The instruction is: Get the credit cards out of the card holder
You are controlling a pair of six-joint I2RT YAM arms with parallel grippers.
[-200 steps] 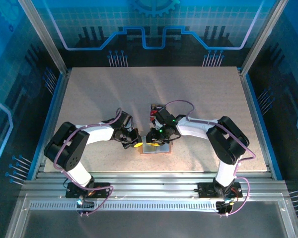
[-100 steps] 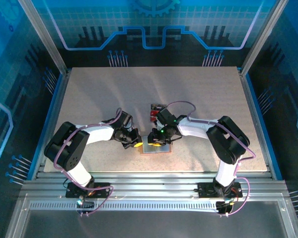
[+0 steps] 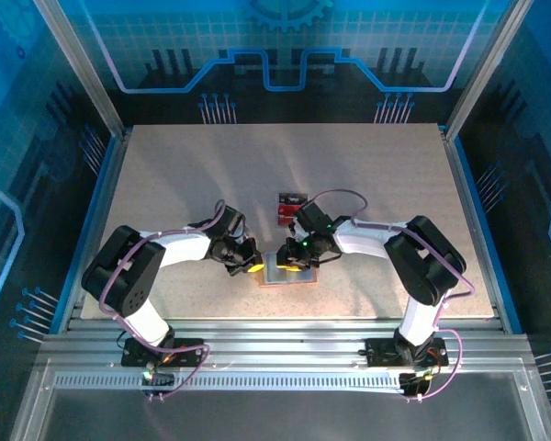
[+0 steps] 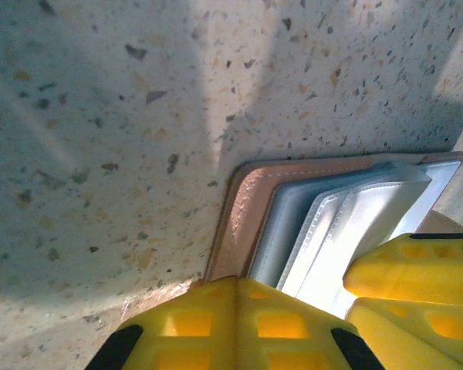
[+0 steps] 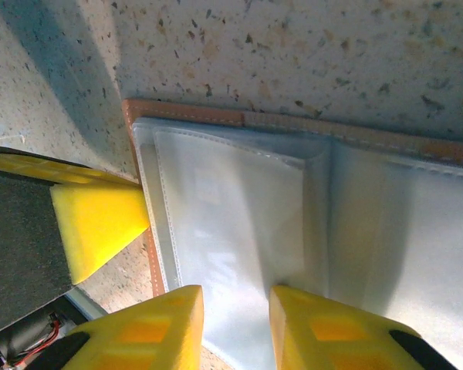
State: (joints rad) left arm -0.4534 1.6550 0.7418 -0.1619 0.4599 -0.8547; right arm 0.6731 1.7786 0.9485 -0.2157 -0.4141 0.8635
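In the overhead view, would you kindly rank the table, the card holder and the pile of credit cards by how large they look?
1. Table, by far the largest.
2. Card holder, open and partly covered.
3. Pile of credit cards, smallest; also partly covered, so less certain.

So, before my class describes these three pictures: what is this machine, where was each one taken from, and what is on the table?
These are two robot arms bolted to the near edge of a speckled table, each ending in a gripper with two yellow fingers. One picture looks down from above. The other two come from a small camera on each wrist, so they show things up close. An open wallet, brown outside and pale inside, lies flat between the arms. A few small cards, red and dark, lie just beyond it. The left gripper is shut and rests at the wallet's edge. The right gripper hangs over the pale pockets, fingers slightly apart, holding nothing I can see.
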